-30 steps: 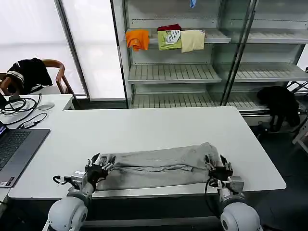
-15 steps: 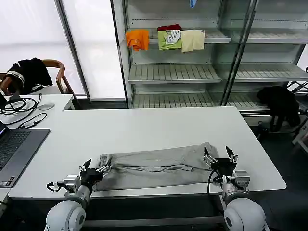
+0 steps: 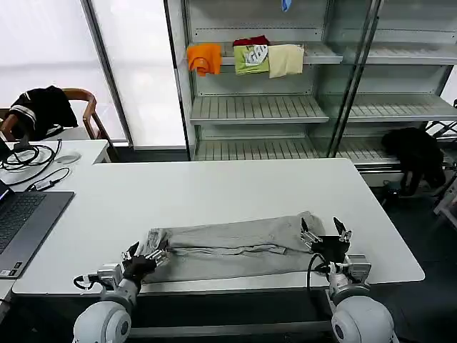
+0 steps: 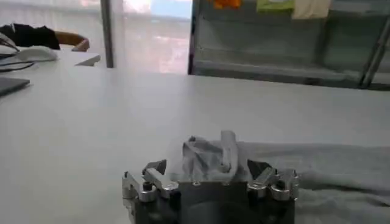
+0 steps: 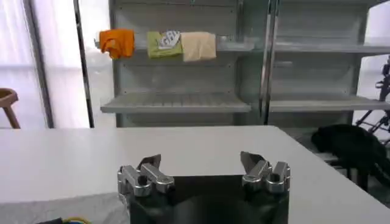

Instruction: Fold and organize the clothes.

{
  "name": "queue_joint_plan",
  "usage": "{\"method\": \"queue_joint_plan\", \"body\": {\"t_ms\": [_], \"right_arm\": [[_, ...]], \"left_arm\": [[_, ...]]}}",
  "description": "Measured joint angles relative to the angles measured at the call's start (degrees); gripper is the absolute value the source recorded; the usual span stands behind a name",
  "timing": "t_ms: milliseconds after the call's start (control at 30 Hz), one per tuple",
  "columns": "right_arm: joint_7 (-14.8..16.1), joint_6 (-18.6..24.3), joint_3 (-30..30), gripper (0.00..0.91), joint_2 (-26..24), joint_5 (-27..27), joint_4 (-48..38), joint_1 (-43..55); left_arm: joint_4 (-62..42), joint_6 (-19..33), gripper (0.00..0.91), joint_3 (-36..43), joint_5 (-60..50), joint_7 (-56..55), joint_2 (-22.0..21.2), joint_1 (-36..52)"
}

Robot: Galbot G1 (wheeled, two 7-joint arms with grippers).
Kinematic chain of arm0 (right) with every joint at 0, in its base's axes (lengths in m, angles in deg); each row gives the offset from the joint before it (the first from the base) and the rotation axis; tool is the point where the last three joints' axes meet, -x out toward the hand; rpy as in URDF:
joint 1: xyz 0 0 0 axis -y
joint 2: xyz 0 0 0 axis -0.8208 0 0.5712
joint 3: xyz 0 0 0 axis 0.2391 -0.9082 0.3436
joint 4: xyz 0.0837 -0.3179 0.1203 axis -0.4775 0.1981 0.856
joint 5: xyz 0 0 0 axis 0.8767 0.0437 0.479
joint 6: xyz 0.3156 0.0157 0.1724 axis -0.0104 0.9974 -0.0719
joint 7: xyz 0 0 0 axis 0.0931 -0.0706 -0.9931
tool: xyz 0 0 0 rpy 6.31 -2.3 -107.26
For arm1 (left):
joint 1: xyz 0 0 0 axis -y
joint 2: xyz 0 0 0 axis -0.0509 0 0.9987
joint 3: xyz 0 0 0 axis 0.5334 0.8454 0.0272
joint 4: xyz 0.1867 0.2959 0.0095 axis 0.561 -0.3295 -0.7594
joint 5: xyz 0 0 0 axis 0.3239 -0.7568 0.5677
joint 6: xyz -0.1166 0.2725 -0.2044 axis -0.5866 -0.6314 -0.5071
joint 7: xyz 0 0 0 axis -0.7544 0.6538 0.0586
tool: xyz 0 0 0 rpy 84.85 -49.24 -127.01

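- The T-shirt [image 3: 228, 246] lies folded into a long strip along the table [image 3: 214, 189] front edge, its long axis running between my grippers.
- My left gripper [image 3: 143, 259] sits at the strip's left end, jaws spread around bunched cloth.
- My right gripper [image 3: 325, 238] stands just off the right end, jaws open and empty.

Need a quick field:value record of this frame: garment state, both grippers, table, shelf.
garment: grey T-shirt folded into a long band near the table's front edge
left gripper: at the band's left end, fingers open, cloth bunched between them
right gripper: at the band's right end, fingers open, holding nothing
table: white
shelf: orange, green and cream folded shirts
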Motion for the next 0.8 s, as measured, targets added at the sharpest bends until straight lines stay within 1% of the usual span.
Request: {"method": "queue_joint_plan", "body": {"t_ms": [33,67,100,133,167,800], "right_arm": [[0.0,0.0,0.0,0.907,0.0,0.0,0.0,0.0],[0.0,0.0,0.0,0.907,0.0,0.0,0.0,0.1],[0.0,0.0,0.0,0.907,0.0,0.0,0.0,0.1],[-0.1,0.0,0.0,0.907,0.0,0.1,0.0,0.2],[-0.1,0.0,0.0,0.907,0.0,0.1,0.0,0.2],[-0.2,0.0,0.4,0.907,-0.3,0.9,-1.0,1.5]], "left_arm": [[-0.1,0.2,0.242,0.0,0.0,0.1,-0.1,-0.1],[-0.2,0.3,0.091,0.0,0.0,0.2,-0.1,-0.2],[-0.3,0.4,0.040,0.1,0.0,0.3,-0.2,-0.3],[-0.4,0.6,0.040,0.2,-0.1,0.4,-0.3,-0.5],[-0.4,0.7,0.020,0.2,-0.1,0.6,-0.4,-0.5],[-1.9,3.2,0.010,0.1,-1.1,3.2,-0.9,-1.0]]}}
